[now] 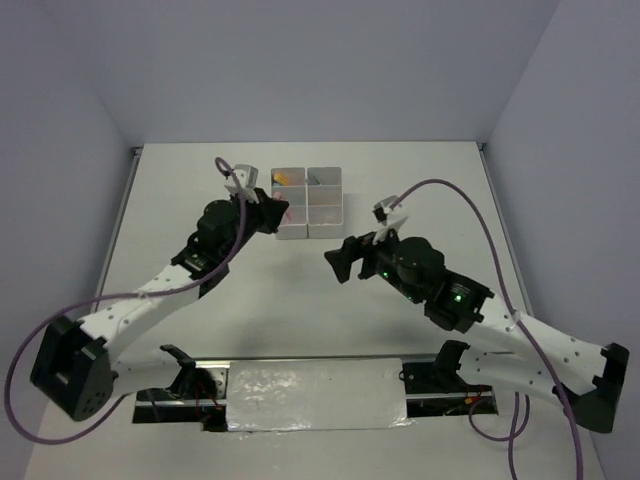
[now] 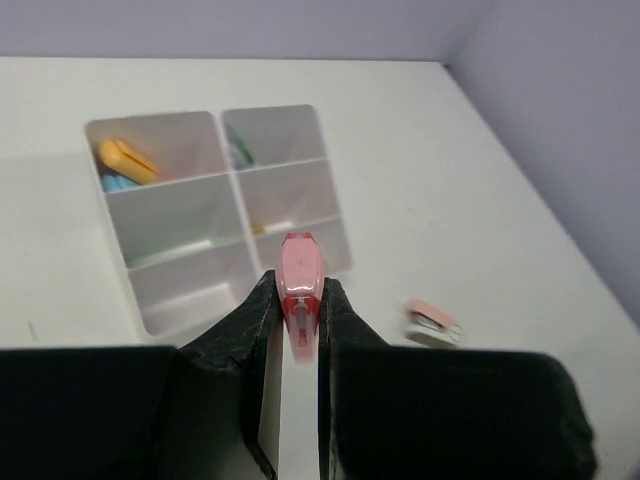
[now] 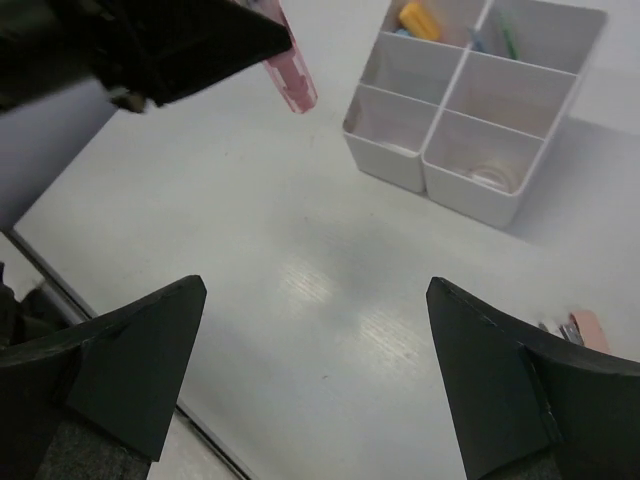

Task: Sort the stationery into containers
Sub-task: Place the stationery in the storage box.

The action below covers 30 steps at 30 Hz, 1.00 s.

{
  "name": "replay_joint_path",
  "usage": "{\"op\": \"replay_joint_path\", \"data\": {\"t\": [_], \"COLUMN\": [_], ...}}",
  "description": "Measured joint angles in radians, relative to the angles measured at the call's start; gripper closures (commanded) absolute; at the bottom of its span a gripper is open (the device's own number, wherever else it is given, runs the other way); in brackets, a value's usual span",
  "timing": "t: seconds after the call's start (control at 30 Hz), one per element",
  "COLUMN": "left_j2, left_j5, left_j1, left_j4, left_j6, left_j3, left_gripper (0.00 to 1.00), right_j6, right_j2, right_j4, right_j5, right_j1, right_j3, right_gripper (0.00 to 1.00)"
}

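The left pincer (image 2: 300, 292) is shut tight on a pink marker (image 2: 300, 262). It grips the middle, and the ends stick out on either side of the fingers. The marker is up in the air, just beside the near left side of the white box (image 2: 220, 176). From the right wrist view it does not look to be over any cup of the box yet.

To do this step well, I think the arm should go forward until the marker tip is right over one cup. An orange marker (image 2: 125, 160) lies in the far left cup, so that cup looks like a good home for it. The tip should dip down inside the walls before the pincer lets go. If it lets go too early, the marker could hit a wall and bounce out onto the tabletop (image 2: 500, 180).

The marker's long side runs across the fingers. Its tip points steeply down at the tabletop.

The right pincer (image 3: 315, 290) is wide open and holds nothing. It hangs over the tabletop near the box. A small pink clip (image 2: 432, 322) lies on the tabletop to the right.
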Motion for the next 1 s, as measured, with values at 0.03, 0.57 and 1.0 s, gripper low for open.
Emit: {"op": "replay_joint_path", "data": {"t": [0.03,0.57,1.0], "left_j2": [0.052,0.626,0.675], "left_j5": [-0.034,-0.233,-0.255], "left_j1": [-0.001,0.019,0.032], "left_j4": [0.049,0.603,0.694], "left_j6": [0.030,0.233,0.229], "left_j3": [0.000,0.106,0.066], "left_gripper": [1.00,1.00,0.22], "right_j6": [0.019,0.104,0.043], "right_j2": [-0.037,-0.402,-0.418], "right_j4": [-0.033,-0.354,-0.375], "right_j5": [0.010,0.048,-0.011], "right_j1": [-0.014,-0.045,-0.045], "right_j3": [0.001,0.038,0.040], "right_gripper": [0.00,0.00,0.00]}}
